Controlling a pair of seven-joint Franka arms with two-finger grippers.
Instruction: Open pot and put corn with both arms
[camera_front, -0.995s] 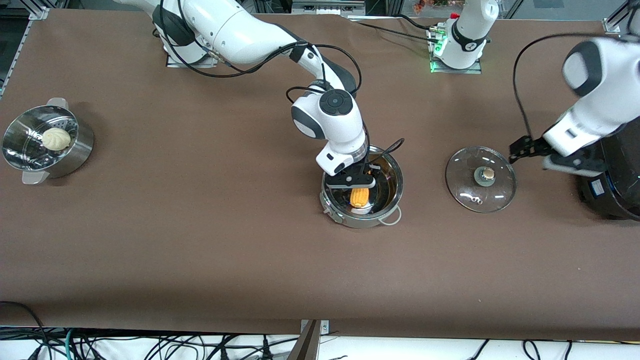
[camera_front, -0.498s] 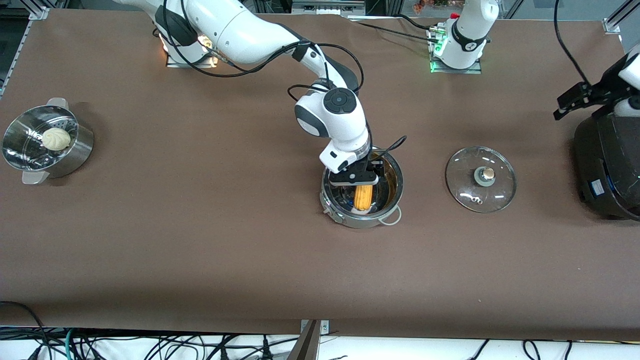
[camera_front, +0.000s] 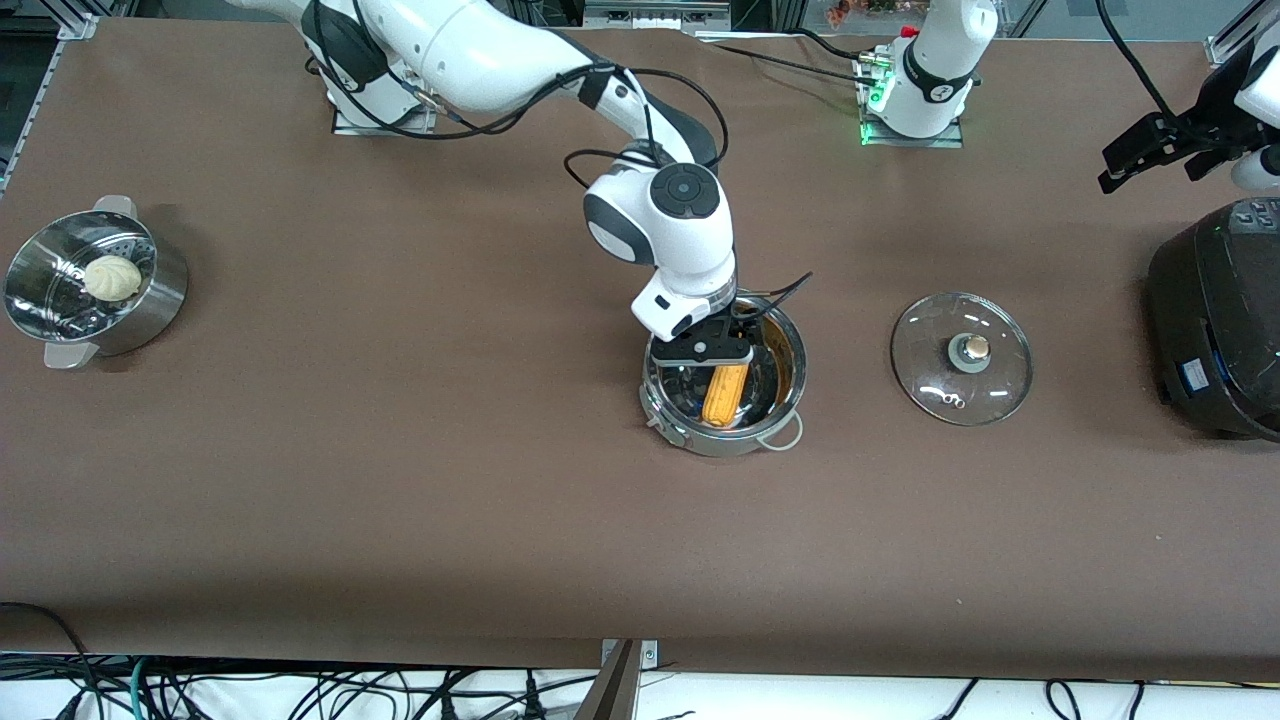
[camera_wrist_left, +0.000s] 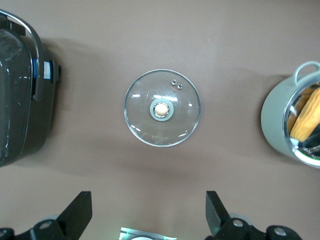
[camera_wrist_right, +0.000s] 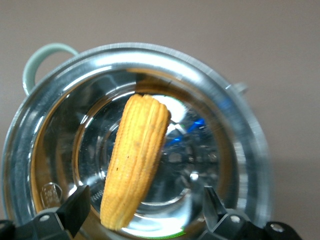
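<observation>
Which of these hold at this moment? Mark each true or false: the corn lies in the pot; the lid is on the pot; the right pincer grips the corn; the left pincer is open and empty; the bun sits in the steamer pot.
1. The corn lies in the pot. True.
2. The lid is on the pot. False: it lies on the table beside the pot, toward the left arm's end.
3. The right pincer grips the corn. False: it is open over the pot, its fingers clear of the cob.
4. The left pincer is open and empty. True; it is up near the black cooker.
5. The bun sits in the steamer pot. True.
</observation>
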